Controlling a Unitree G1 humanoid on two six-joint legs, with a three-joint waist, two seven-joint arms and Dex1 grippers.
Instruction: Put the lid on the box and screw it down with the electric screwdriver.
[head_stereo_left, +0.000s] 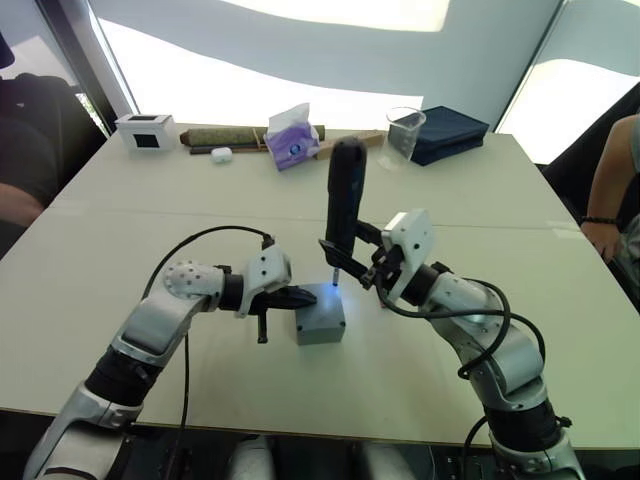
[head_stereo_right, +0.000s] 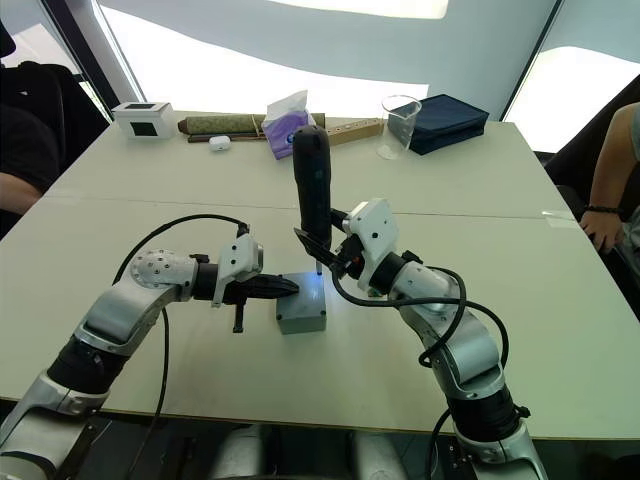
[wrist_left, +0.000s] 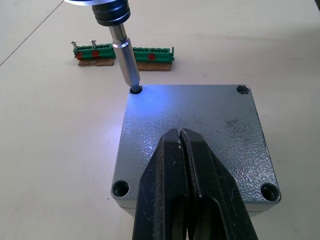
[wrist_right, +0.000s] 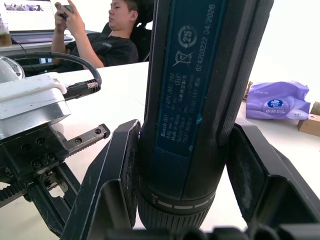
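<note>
The grey lid lies flat on the grey box at the middle of the table. My left gripper is shut, its tips resting on the lid's face. My right gripper is shut on the electric screwdriver, a black cylinder held upright. Its metal bit stands in the lid's far corner hole, and blue light falls on that corner. In the right wrist view the black fingers clamp the screwdriver's body from both sides. The lid's other three corner holes are open.
A green terminal strip holding two screws lies just to the right of the box. At the table's far edge stand a white box with a black window, a tissue pack, a clear cup and a dark blue case. People sit at the left and right.
</note>
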